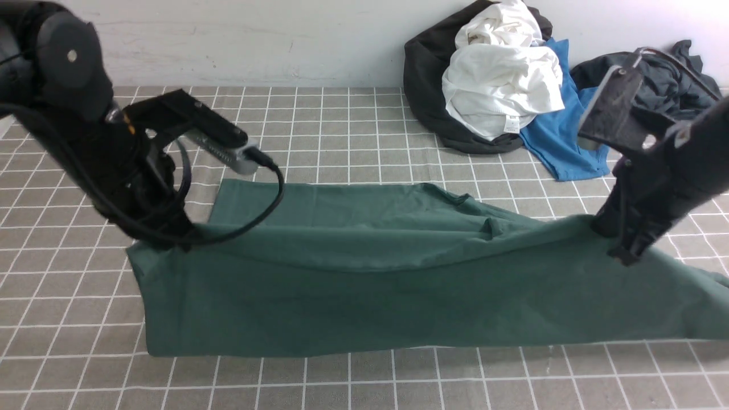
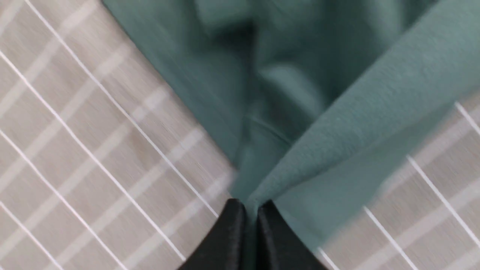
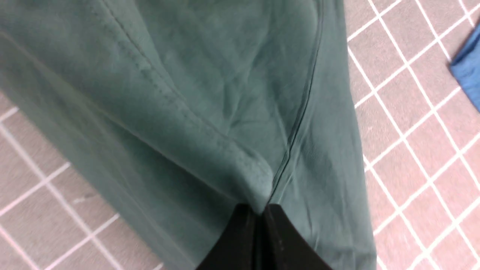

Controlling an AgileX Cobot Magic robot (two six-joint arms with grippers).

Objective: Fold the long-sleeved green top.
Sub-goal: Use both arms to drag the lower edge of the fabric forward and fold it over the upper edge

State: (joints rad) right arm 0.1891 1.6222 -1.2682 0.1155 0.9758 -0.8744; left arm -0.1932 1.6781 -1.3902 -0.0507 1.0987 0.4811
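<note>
front view: both grippers (image 1: pixel 182 242) (image 1: pixel 623 253) pinch the green top (image 1: pixel 398 302)

Around my fingers (image 2: pixel 275 230) I see matt, soft cotton cloth in the green top (image 1: pixel 398 307), mostly smooth with soft creases; beneath them, the counter (image 1: pixel 364 381) looks smooth, faintly satiny.

Matte black all over, with rounded joint housings and small silvery screws on the left arm (image 1: pixel 85 114). Trailing a thick black cable (image 1: pixel 250 219) there, beside a silver-grey boxy module (image 1: pixel 219 151). Dark, slim and tapering at each pincer's fingertips (image 2: pixel 228 225).
</note>
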